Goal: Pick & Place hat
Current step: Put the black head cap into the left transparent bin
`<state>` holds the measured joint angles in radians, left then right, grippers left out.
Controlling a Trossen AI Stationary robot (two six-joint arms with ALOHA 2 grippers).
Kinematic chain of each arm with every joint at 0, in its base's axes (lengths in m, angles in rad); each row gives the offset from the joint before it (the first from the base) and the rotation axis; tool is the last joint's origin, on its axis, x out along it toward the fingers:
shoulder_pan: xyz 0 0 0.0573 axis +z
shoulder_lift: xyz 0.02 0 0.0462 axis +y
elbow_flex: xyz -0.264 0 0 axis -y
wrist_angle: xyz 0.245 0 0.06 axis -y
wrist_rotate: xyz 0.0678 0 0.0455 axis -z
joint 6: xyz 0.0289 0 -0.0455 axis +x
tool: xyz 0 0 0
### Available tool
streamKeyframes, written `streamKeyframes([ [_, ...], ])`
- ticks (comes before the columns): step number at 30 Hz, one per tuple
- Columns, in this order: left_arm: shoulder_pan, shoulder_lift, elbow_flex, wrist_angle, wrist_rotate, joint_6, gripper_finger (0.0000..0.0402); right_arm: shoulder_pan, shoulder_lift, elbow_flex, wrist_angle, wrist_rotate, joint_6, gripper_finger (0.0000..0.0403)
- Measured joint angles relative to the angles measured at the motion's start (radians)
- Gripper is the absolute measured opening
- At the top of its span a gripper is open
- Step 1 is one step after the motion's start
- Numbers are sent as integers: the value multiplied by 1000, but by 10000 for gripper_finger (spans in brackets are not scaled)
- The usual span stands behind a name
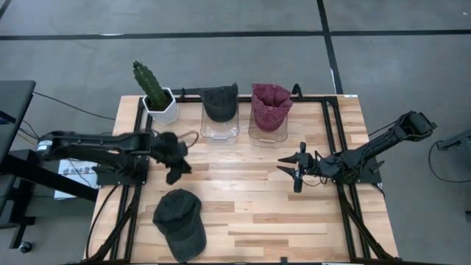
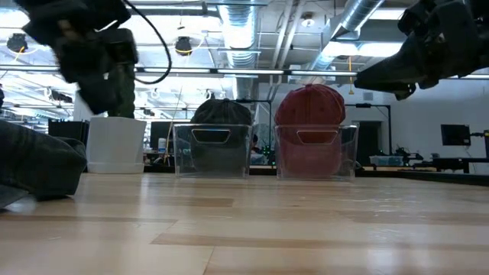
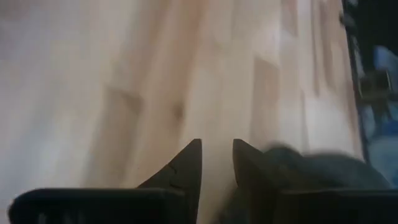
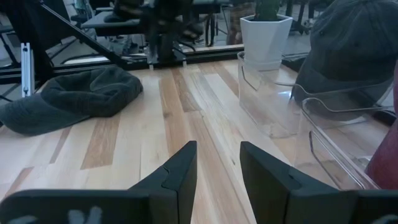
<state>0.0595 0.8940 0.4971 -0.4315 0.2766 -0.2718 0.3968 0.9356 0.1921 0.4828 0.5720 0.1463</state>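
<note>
There we saw the dark cap lying flat near the table's front edge. Above and beside it the left gripper hovered empty, fingers slightly apart. The right gripper waited mid-table, fingers apart too.

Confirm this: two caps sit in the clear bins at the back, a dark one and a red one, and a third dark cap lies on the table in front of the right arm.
One thing is off: the loose dark cap lies in front of the left arm, near the left gripper, as the high view shows. The rest holds: a dark cap in bin and a red cap sit in the clear bins at the back.
</note>
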Motion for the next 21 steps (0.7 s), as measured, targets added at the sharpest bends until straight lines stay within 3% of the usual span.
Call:
streamKeyframes([
  [13,-319,0,-89,-3,0,-308,88,0,0,0,-2,-49,4,113],
  [21,-370,5,-90,-1,-42,-336,88,0,0,0,-2,-50,4,113],
])
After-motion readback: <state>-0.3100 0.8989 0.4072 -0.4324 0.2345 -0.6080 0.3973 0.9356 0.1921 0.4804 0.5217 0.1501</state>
